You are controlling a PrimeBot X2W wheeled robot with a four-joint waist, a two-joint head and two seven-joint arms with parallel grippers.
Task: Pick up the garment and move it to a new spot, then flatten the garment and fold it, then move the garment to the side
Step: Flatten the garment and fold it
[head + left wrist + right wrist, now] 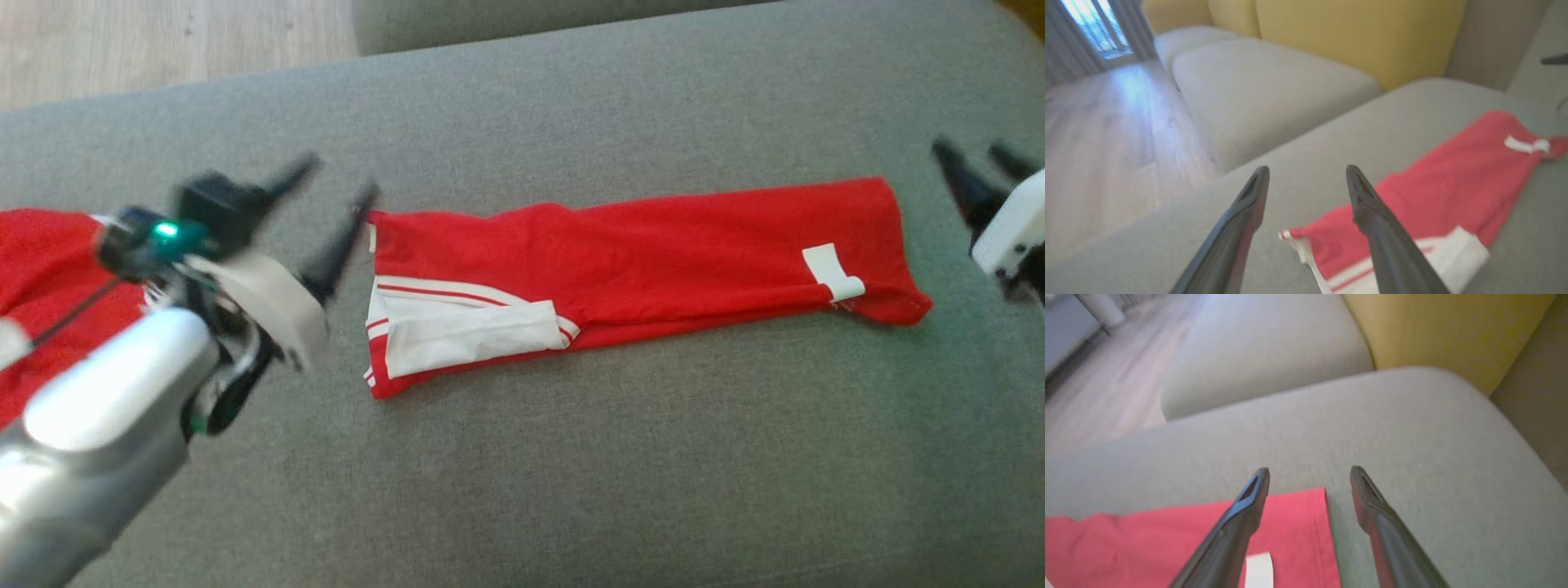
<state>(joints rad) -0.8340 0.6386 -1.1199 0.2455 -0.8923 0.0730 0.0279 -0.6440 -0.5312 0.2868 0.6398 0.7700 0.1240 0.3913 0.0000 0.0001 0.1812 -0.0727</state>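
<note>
Upholstery of a grey sofa cushion lies nearest us, running along its near edge. Over the near left corner our pale left forearm reaches in. Under it, at the cushion's left edge, lies a second red cloth.

Across the middle of the cushion we see the garment, red and folded into a long narrow strip that lies flat from left to right. Its left end shows a white striped panel. Near its right end sits a small white label.

Our left gripper is just beside the strip's left end, fingers spread wide with nothing between them. The blur keeps us from telling whether a fingertip touches the cloth. Our right gripper stands off the strip's right end, towards the cushion's right edge, apart from the cloth. Its fingers are likewise spread and it holds nothing.

Beyond the far edge we see a wooden floor and another grey cushion. Farthest back are a yellow backrest and a curtained window.
</note>
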